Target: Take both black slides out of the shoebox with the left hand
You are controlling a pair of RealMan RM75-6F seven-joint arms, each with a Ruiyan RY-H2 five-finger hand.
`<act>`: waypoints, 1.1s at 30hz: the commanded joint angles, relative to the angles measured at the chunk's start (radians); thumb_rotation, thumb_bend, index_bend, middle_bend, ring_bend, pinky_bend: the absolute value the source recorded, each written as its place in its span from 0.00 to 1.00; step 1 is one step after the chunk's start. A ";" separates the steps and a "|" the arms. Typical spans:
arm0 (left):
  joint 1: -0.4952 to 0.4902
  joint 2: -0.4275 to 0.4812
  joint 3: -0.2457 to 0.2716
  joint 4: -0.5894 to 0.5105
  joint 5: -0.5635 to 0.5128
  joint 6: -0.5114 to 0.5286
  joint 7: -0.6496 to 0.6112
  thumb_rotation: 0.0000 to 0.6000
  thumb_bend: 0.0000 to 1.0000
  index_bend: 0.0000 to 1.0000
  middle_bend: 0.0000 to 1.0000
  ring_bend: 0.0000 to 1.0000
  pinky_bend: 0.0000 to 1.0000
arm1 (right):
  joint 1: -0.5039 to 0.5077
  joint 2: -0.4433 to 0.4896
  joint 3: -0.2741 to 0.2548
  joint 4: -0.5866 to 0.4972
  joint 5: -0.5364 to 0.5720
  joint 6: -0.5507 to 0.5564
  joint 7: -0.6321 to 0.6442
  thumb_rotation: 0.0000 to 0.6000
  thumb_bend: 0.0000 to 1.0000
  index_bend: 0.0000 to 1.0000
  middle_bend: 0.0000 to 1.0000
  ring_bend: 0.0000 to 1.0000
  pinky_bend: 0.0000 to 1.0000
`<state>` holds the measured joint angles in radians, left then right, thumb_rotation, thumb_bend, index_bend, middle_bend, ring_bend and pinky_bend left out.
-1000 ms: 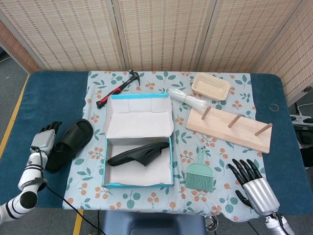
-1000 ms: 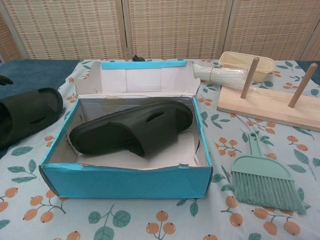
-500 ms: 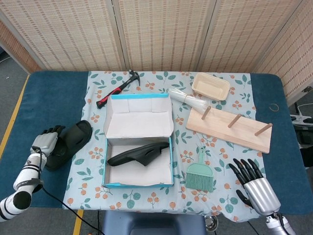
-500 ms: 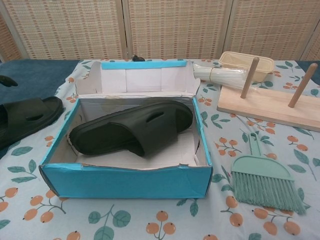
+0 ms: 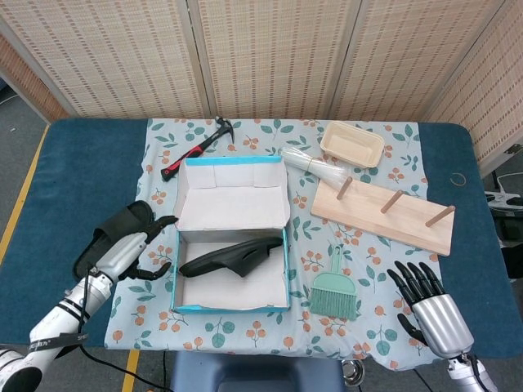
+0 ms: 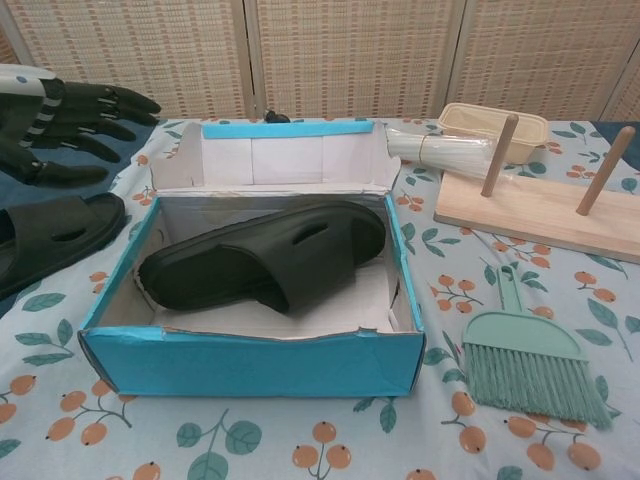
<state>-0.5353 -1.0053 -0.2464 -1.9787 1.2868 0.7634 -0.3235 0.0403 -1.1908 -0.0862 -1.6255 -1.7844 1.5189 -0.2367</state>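
- Hovering above the tabletop (image 5: 73,163) just left of the shoebox (image 5: 231,306), the left hand (image 5: 122,256) has its dark fingers spread and pointing toward the box, holding nothing; the chest view shows the same hand (image 6: 50,120) raised at the upper left with the fingers fanned apart.
- One black slide (image 5: 233,256) lies inside the shoebox on the white bottom, its length running left to right, tipped on its side in the head view; the chest view shows it (image 6: 265,255) filling most of the box floor.
- The other black slide (image 5: 114,231) is outside the box, on the tabletop to the left, partly under the left hand in the head view (the chest view shows it (image 6: 55,235) lying flat at the left edge).
- The box lid stands open at the far side.
- The right hand (image 5: 429,306) hovers near the front right corner of the tabletop, fingers extended and slightly apart, empty.
- A green brush (image 5: 335,290) lies right of the box, with a wooden peg board (image 5: 384,214) beyond it.
- A red-handled hammer (image 5: 196,147) lies behind the box.
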 commanded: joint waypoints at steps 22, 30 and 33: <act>-0.131 -0.447 0.080 0.219 -0.298 0.140 0.633 1.00 0.43 0.00 0.00 0.00 0.11 | 0.003 0.010 -0.010 0.000 -0.015 -0.010 0.015 1.00 0.24 0.00 0.00 0.00 0.00; -0.177 -0.429 0.096 0.179 -0.433 0.143 0.716 1.00 0.43 0.05 0.00 0.00 0.12 | 0.003 0.010 -0.010 0.001 -0.016 -0.009 0.017 1.00 0.24 0.00 0.00 0.00 0.00; -0.189 -0.434 0.104 0.176 -0.450 0.153 0.734 1.00 0.42 0.13 0.02 0.00 0.13 | 0.002 0.010 -0.010 0.000 -0.017 -0.008 0.016 1.00 0.24 0.00 0.00 0.00 0.00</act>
<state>-0.7207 -1.4380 -0.1454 -1.8012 0.8405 0.9133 0.4068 0.0426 -1.1809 -0.0962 -1.6251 -1.8013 1.5113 -0.2206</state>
